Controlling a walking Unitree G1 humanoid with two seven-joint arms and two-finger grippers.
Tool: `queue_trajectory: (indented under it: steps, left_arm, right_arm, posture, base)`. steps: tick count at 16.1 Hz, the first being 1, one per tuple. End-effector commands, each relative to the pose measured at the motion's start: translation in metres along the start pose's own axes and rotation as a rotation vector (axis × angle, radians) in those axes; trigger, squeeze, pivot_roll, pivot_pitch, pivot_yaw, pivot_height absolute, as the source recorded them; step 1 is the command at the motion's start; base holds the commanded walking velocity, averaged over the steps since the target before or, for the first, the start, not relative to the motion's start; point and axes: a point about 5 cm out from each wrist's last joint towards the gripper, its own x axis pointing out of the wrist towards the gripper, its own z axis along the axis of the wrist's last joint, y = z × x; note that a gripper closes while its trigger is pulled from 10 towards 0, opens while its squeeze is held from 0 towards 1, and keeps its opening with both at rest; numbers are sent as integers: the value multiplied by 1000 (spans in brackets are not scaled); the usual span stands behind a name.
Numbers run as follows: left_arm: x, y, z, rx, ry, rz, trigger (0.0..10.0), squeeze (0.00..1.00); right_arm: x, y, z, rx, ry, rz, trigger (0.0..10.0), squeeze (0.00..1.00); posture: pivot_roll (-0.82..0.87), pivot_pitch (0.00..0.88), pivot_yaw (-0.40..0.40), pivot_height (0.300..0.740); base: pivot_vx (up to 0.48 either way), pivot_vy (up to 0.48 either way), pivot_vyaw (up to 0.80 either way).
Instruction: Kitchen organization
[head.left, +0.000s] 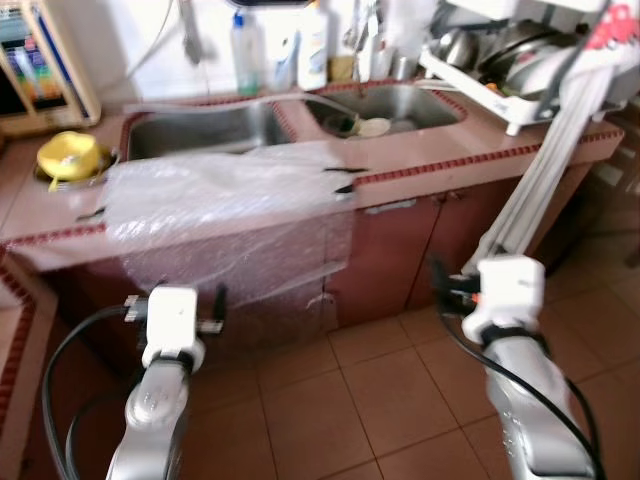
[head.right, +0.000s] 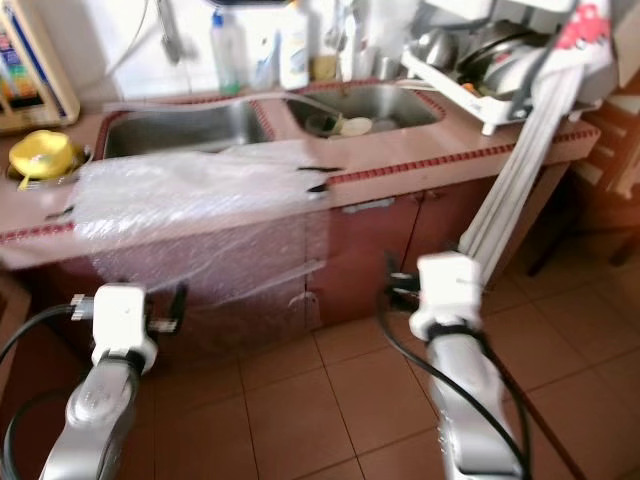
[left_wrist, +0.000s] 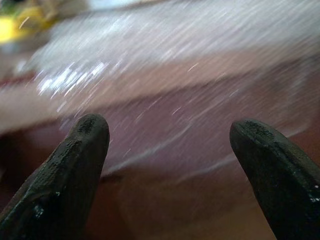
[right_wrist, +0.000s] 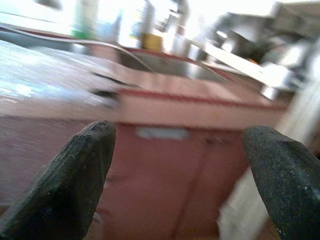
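Note:
A sheet of clear bubble wrap (head.left: 225, 205) lies on the pink tiled counter (head.left: 470, 150) and hangs down over the cabinet front below the left sink basin (head.left: 200, 128). My left gripper (left_wrist: 170, 125) is open and empty, in front of the hanging wrap and short of it. Further right, my right gripper (right_wrist: 181, 130) is also open and empty, facing the cabinet doors (head.left: 420, 245) under the right basin (head.left: 395, 105). Both wrists (head.left: 170, 320) are held at or a little above counter height. The wrist views are blurred.
A yellow item (head.left: 68, 155) sits on the counter's left end. Bottles (head.left: 248, 52) stand behind the sinks and a dish rack (head.left: 510, 55) with pots is at the right. A white cloth hangs at the counter's right end. Small dark items (head.left: 345, 178) lie by the wrap's edge. Brown tiled floor (head.left: 340, 400) spreads below.

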Motion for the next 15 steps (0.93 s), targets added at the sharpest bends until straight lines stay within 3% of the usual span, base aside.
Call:
queue_trajectory:
  steps: [1,7,15]
  left_arm:
    - [1,2,11,1,-35,15,10000,0]
    - [4,9,20,26,-71,36,10000,0]
    - [15,14,30,3,-99,111,10000,0]
  right_arm:
    - [3,-1,1,7,5,14,10000,0]
    - [12,13,1,21,4,75,10000,0]
    - [23,32,-2,59,-3,121,10000,0]
  posture:
    - [-15,57,-23,740]
    - [19,61,-48,740]
    - [62,0,-68,740]
  base:
    - [0,0,0]
    - [0,0,0]
    - [0,0,0]
